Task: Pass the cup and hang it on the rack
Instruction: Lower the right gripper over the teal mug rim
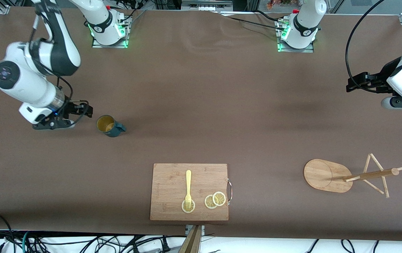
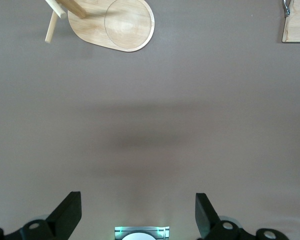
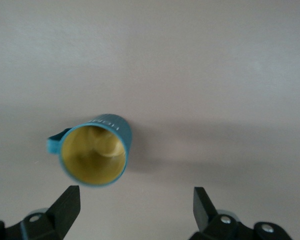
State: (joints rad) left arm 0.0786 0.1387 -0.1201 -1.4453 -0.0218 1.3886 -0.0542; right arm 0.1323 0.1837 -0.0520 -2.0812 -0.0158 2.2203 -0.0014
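The dark teal cup [image 1: 110,126] with a yellow-ochre inside stands on the brown table toward the right arm's end, its handle pointing toward the table's middle. It also shows in the right wrist view [image 3: 94,152], just off my fingertips. My right gripper [image 1: 85,109] is open and empty, well above the table to the side of the cup, apart from it; it also shows in its own wrist view [image 3: 135,200]. The wooden rack [image 1: 328,175] stands toward the left arm's end, nearer the front camera, and its base shows in the left wrist view [image 2: 125,25]. My left gripper [image 1: 352,85] is open and empty, held over bare table [image 2: 137,210].
A rectangular wooden cutting board [image 1: 173,182] lies at the table's front edge in the middle. On it are a yellow fork [image 1: 188,186] and lemon slices [image 1: 215,200]. A corner of the board shows in the left wrist view [image 2: 295,25].
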